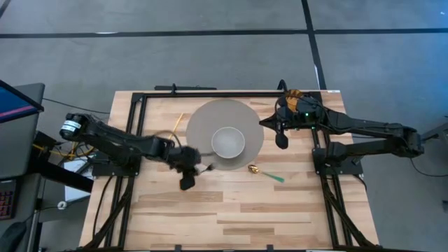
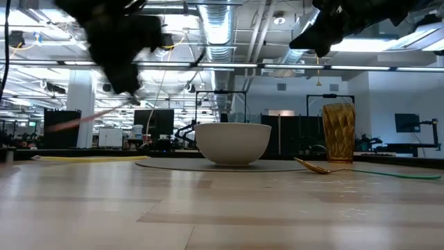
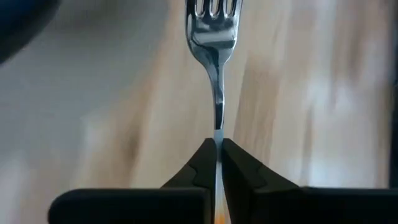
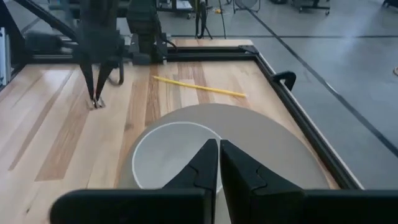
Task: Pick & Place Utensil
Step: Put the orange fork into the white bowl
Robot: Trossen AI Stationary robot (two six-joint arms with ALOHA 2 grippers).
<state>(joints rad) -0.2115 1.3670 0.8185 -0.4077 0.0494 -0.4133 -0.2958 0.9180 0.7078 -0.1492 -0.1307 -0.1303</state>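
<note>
Left gripper (image 3: 217, 155) pinches the fork (image 3: 213, 37) by its handle, tines pointing away from the fingers, lifted above the wooden table (image 1: 231, 210). Just right of it sits the white bowl (image 1: 228, 142) on the grey round plate (image 1: 203, 119). Right gripper (image 4: 219, 163) hovers above the plate's right edge, fingers pressed together, holding nothing. Gold spoon (image 1: 255, 169) lies in front of the bowl, near the plate rim.
</note>
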